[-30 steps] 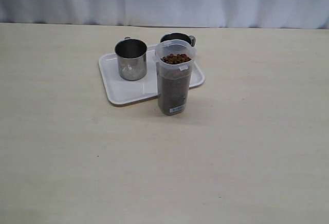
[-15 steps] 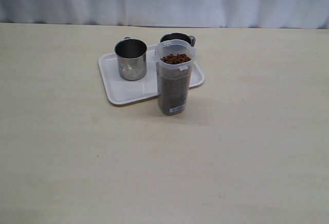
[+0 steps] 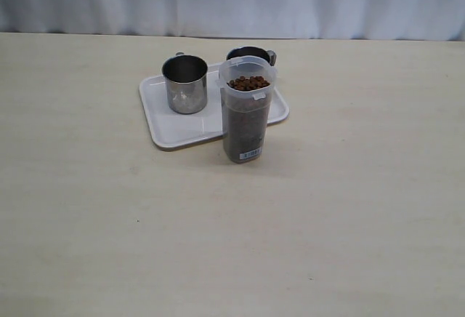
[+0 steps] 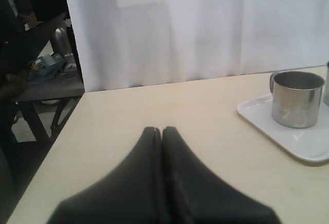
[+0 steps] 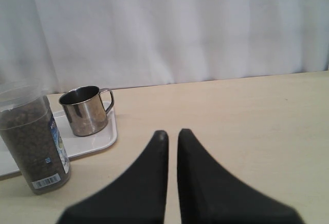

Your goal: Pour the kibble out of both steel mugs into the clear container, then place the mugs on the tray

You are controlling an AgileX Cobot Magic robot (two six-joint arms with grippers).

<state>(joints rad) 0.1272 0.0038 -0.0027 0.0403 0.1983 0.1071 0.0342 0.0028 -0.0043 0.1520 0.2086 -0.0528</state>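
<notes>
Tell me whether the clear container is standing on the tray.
No, the clear container stands on the table, just outside the rim of the tray.

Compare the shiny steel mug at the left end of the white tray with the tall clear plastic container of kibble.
The shiny steel mug is much shorter than the clear plastic container. The mug is opaque with a handle; the container is see-through, without one. The mug stands on the white tray; the container on the table, full of brown kibble. Both are upright and round.
</notes>
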